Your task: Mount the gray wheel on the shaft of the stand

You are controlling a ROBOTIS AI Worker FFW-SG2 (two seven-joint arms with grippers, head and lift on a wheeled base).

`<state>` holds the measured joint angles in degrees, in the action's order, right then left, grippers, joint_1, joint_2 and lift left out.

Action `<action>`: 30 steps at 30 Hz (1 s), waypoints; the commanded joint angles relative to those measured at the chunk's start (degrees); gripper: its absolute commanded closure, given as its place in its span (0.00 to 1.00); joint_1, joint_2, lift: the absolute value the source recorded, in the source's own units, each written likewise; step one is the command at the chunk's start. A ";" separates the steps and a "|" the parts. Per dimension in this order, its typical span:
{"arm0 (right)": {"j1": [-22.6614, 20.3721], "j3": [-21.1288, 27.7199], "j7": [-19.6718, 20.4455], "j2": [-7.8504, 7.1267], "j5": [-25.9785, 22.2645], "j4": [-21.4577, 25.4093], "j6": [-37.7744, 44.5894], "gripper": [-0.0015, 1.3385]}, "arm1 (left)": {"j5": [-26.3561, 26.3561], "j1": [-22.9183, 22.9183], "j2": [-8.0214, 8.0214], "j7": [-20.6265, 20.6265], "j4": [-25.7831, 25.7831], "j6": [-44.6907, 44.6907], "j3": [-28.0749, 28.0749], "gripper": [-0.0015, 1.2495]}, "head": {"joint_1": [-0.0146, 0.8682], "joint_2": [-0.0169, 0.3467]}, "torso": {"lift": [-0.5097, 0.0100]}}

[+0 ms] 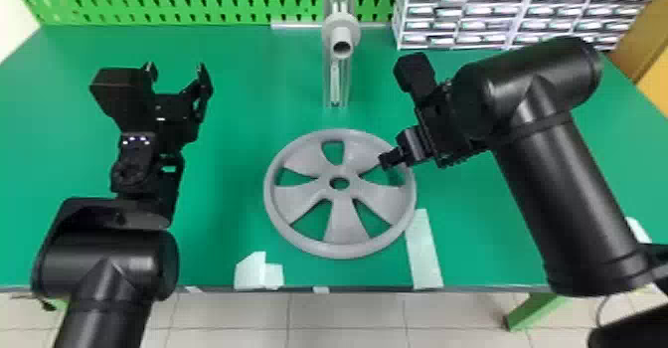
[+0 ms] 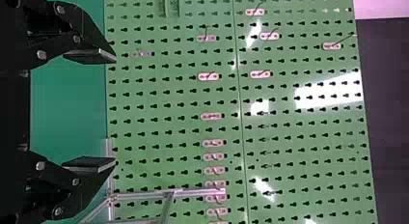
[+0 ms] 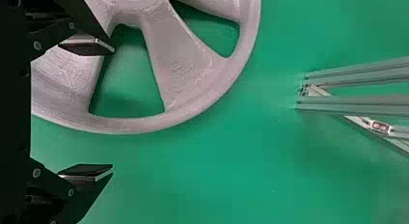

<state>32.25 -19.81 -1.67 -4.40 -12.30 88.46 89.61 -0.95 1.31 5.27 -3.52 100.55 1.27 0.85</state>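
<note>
The gray wheel [image 1: 344, 222] lies flat on the table, in front of the stand [image 1: 326, 81] whose light shaft [image 1: 341, 38] points toward me. Over the wheel's right rim is my right gripper [image 1: 389, 159]. In its wrist view the right gripper [image 3: 113, 109] is open; one finger overlaps an opening of the wheel [image 3: 185, 64], the other is outside the rim, and nothing is clamped. My left gripper [image 1: 176, 67] is above the table's left part, away from the wheel. The left gripper [image 2: 115, 109] stands open and holds nothing, facing the pegboard.
A green pegboard [image 1: 199, 1] and a drawer cabinet [image 1: 517, 11] border the table's [image 1: 238, 83] back. White pieces [image 1: 251, 271] lie near the front edge, and a pale strip [image 1: 424, 250] lies beside the wheel's lower right.
</note>
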 commanded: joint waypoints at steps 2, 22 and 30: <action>0.27 -0.23 0.00 0.09 0.17 -1.54 -0.58 0.30 | -0.02 -0.08 0.00 0.00 0.00 -0.04 -0.14 0.39 | 1.00 0.19 | 0.79; 0.36 0.47 0.00 0.53 1.49 -5.14 -2.43 0.31 | -0.02 -0.08 0.09 -0.09 0.00 -0.04 -0.14 0.39 | 1.00 0.19 | 0.79; 0.00 1.35 0.00 0.70 2.28 -5.84 -2.60 0.32 | -0.02 0.01 0.09 -0.09 0.00 -0.04 -0.06 0.39 | 1.00 0.19 | 0.79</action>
<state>32.51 -18.99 -1.67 -3.80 -10.31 83.04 87.14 -0.97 1.24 5.36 -3.60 100.55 1.25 0.70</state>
